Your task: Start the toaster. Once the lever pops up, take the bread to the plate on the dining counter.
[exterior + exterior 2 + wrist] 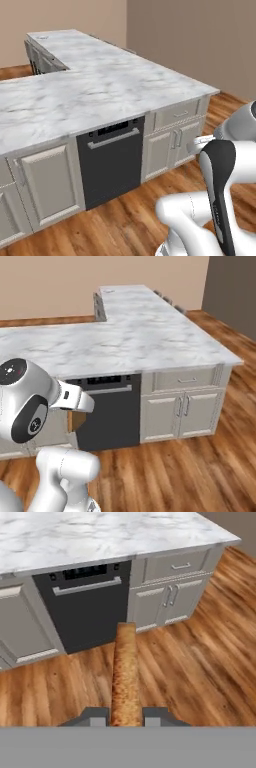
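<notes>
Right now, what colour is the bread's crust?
Mottled golden-brown, clearest in the hand view on the bread.

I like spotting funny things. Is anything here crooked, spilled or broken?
Nothing stands out. The bread sits straight between the gripper's closed fingers, and the dishwasher and cabinet doors are shut, with no spill on the wood floor.

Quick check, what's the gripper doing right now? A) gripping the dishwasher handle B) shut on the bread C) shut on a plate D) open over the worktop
B: in the hand view the gripper has its fingertips closed on either side of the bread, which juts out edge-on above the wood floor, in front of the dishwasher.
</notes>
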Robot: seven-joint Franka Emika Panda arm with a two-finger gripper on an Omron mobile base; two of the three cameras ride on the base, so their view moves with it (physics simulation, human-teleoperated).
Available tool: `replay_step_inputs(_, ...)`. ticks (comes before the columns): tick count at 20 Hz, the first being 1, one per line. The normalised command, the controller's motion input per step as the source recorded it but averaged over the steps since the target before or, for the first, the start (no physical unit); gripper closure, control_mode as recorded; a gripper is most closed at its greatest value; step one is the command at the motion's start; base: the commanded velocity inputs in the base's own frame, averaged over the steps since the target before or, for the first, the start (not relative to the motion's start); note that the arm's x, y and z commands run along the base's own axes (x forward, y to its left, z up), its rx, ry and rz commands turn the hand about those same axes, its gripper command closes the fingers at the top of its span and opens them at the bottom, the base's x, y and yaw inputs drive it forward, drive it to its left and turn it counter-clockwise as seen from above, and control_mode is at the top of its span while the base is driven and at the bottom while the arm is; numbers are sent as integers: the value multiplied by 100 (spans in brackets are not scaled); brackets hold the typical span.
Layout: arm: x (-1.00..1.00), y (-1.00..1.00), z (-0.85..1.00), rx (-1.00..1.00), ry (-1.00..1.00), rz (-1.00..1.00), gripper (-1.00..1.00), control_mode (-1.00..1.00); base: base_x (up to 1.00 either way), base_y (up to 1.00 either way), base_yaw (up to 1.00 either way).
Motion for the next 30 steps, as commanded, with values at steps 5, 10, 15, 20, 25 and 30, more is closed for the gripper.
replay_step_inputs(5, 0, 0, 0, 0, 0, 0, 100, 100, 86, -100, 15)
replay_step_inputs(10, 0, 0, 0, 0, 0, 0, 100, 100, 85, -100, 15)
replay_step_inputs(15, 0, 0, 0, 0, 0, 0, 100, 100, 79, -100, 14)
replay_step_inputs(20, 0, 0, 0, 0, 0, 0, 100, 100, 77, -100, 15)
replay_step_inputs(25, 0, 0, 0, 0, 0, 0, 100, 100, 67, -100, 17)
replay_step_inputs(30, 0, 0, 0, 0, 0, 0, 100, 100, 62, -100, 18)
